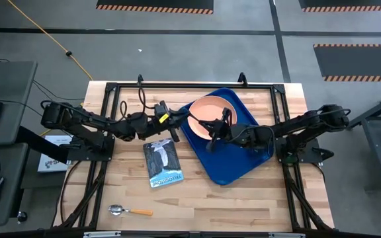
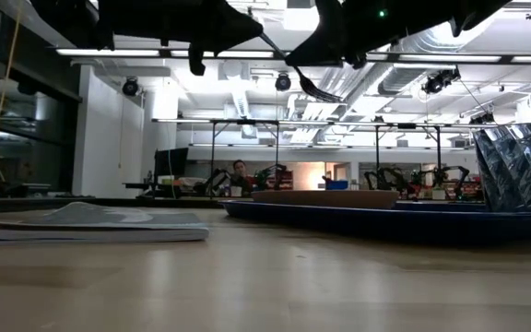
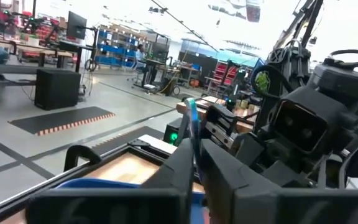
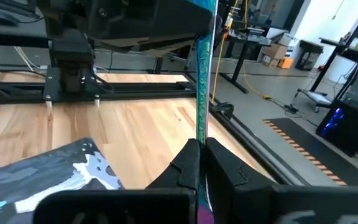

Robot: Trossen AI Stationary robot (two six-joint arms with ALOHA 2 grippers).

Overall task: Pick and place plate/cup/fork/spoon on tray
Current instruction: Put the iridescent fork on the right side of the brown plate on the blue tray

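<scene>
Right hand (image 1: 215, 135) clamped on the teal fork (image 4: 201, 93), held aloft over the tray (image 1: 243, 168); fingers closed tight on the slim shaft in the right wrist view. Left hand (image 1: 175, 125) also pinched shut on the same fork (image 3: 192, 124), at the tray's near edge beside the plate (image 1: 207, 109). Both hands well above the tabletop (image 1: 197, 205) in the low view, fork tines (image 2: 319, 92) hanging free below the right one.

Plate already seated in the tray. Spoon (image 1: 129, 211) lying apart near the front tabletop edge, untouched. Booklet (image 1: 163, 162) just beside the tray. Cup not made out with certainty.

Step judged in hand: fork passed between arms, mid-transfer. Next move judged to call for one hand releasing, then lowering the fork onto bare tray floor clear of the plate.
</scene>
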